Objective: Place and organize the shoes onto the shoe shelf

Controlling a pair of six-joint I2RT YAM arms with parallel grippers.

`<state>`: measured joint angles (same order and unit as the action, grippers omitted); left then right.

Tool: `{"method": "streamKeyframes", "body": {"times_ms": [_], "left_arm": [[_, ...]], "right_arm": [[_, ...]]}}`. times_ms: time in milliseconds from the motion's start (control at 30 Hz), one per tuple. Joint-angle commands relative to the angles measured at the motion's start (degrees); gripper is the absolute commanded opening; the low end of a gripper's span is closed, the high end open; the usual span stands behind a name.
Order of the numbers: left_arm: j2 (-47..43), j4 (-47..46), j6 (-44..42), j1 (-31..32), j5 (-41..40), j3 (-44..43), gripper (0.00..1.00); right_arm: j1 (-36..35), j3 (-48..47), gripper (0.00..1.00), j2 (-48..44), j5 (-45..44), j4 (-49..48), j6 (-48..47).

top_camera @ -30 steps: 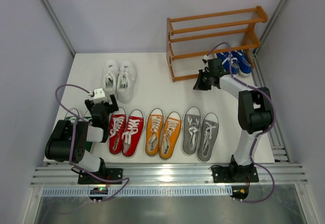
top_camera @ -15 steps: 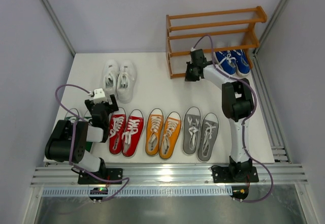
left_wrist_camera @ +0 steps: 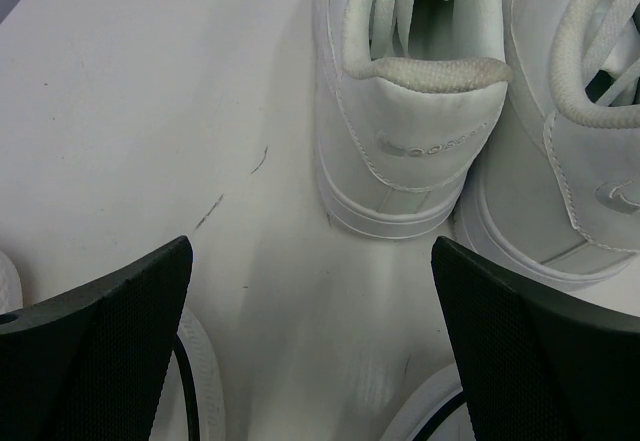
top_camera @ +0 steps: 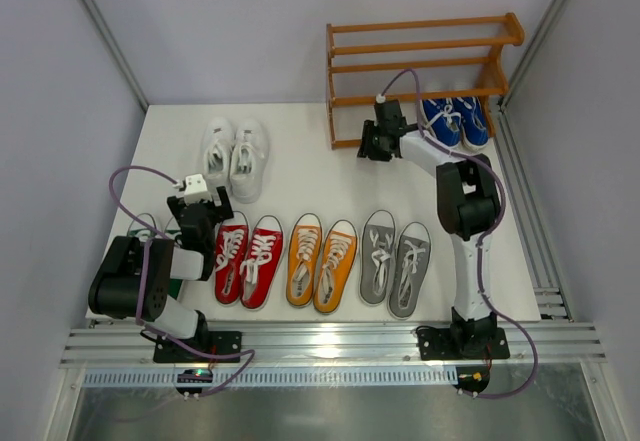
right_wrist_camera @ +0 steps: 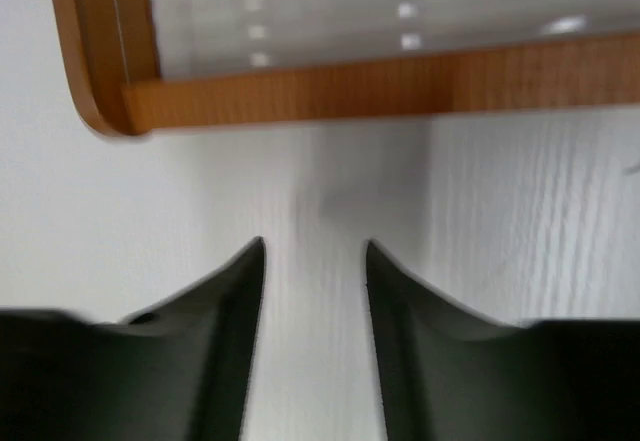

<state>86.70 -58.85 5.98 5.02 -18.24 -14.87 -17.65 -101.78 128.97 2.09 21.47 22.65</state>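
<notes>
The shoe shelf (top_camera: 425, 56) stands at the back right, with the blue shoes (top_camera: 455, 121) at its lowest tier. White shoes (top_camera: 233, 156) sit at the back left. Red (top_camera: 248, 258), orange (top_camera: 321, 263) and grey (top_camera: 395, 261) pairs line the front. The green pair (top_camera: 146, 229) is mostly hidden under my left arm. My left gripper (top_camera: 205, 206) (left_wrist_camera: 311, 261) is wide open and empty, just behind the white shoes' heels (left_wrist_camera: 420, 91). My right gripper (top_camera: 368, 151) (right_wrist_camera: 314, 246) is slightly open and empty, facing the shelf's bottom left corner (right_wrist_camera: 110, 101).
Grey walls close in the table on the left, back and right. A metal rail (top_camera: 330, 343) runs along the near edge by the arm bases. White rubber shoe toes (left_wrist_camera: 200, 381) lie just below my left fingers.
My right arm swung left from in front of the blue shoes to the shelf's left front corner, and its jaws parted slightly. The shelf's left end shifted back a little. The left arm stayed still.
</notes>
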Motion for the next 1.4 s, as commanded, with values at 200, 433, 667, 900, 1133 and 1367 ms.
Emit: {"method": "streamKeyframes", "body": {"times_ms": [200, 433, 667, 900, 1133, 1367], "left_arm": [[-1.18, -2.85, 0.35, -0.09, -0.57, -1.12, 1.0], [-1.35, -2.67, 0.35, -0.01, -0.57, -1.12, 1.0], [-1.62, -2.06, 0.44, -0.09, -0.48, -1.12, 1.0], [-1.79, -1.71, 0.44, -0.01, -0.39, -1.21, 1.0], [-1.53, -1.97, 0.35, -0.01, -0.48, -1.21, 1.0], [-1.62, -1.88, 0.44, -0.09, -0.48, -1.21, 1.0]], "right_arm": [[5.95, 32.76, 1.0, -26.92, 4.47, -28.56, 17.75], [12.28, 39.99, 1.0, -32.29, 4.34, -47.81, 34.98], [14.57, 33.5, 1.0, -22.73, 2.93, -55.67, 48.97], [14.92, 20.85, 0.93, -14.38, -4.61, -46.19, 53.02], [15.8, 2.23, 0.85, -3.83, -7.18, -36.09, 55.3], [16.68, 0.95, 0.3, -2.05, -5.79, -34.3, 56.89]]}}
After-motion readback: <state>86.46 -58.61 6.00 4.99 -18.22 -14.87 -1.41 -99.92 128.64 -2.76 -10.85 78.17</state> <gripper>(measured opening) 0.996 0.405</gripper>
